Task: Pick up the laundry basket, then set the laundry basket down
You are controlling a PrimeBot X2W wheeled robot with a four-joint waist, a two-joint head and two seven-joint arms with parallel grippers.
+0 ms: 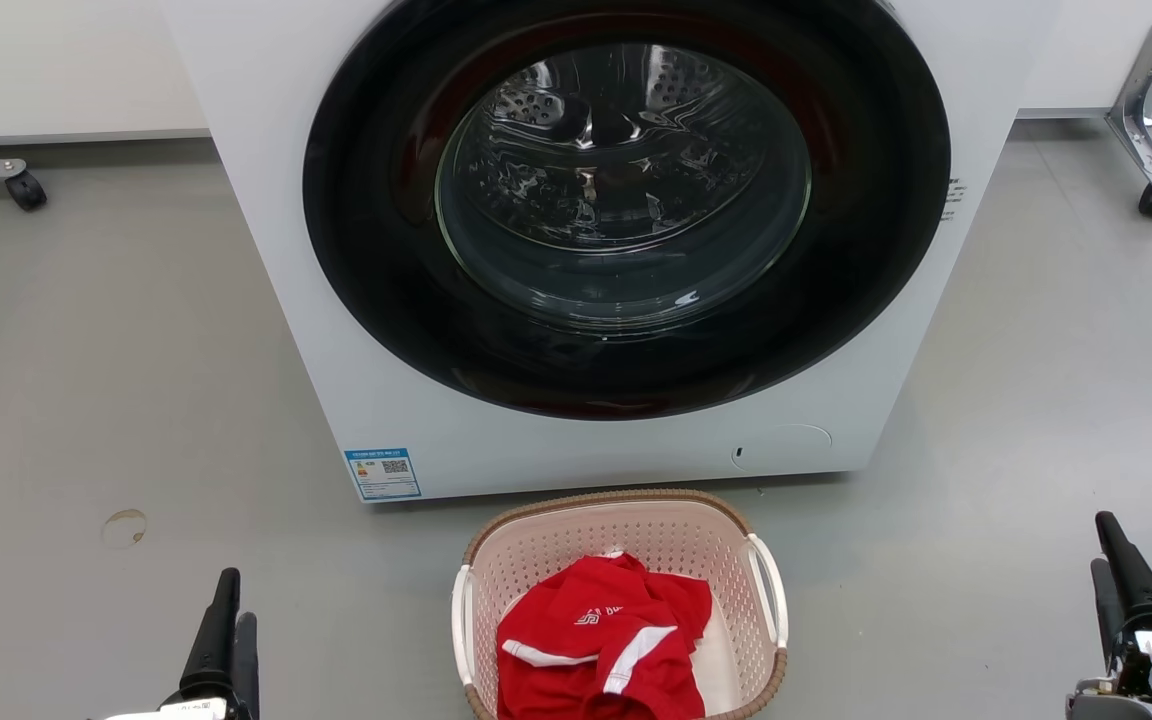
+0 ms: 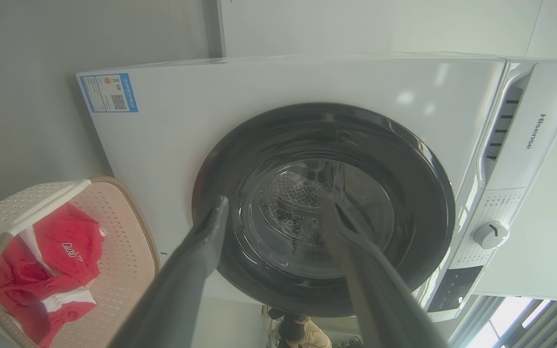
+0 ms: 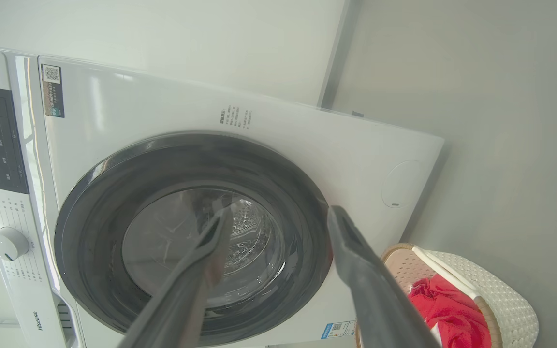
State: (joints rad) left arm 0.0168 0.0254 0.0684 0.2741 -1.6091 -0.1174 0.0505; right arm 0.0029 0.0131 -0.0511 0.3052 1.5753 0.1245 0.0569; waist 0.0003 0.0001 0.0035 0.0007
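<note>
The laundry basket (image 1: 636,545) stands on the grey floor just in front of the washing machine, pale pink-cream and perforated, with a brown woven-look rim and white loop handles on both sides. A red garment with white stripes (image 1: 601,630) lies inside it. My left gripper (image 1: 238,595) is low at the left, well apart from the basket. My right gripper (image 1: 1103,542) is far off to the right of it. In the left wrist view the left gripper (image 2: 274,198) is open and empty, with the basket (image 2: 128,227) at the lower left. The right gripper (image 3: 281,211) is also open and empty, the basket (image 3: 505,295) at its lower right.
A big white front-loading washing machine (image 1: 436,400) with a dark round door rises right behind the basket. Wheeled metal legs stand at the back left (image 1: 24,188) and back right (image 1: 1151,150). A pale stain (image 1: 124,527) marks the floor on the left.
</note>
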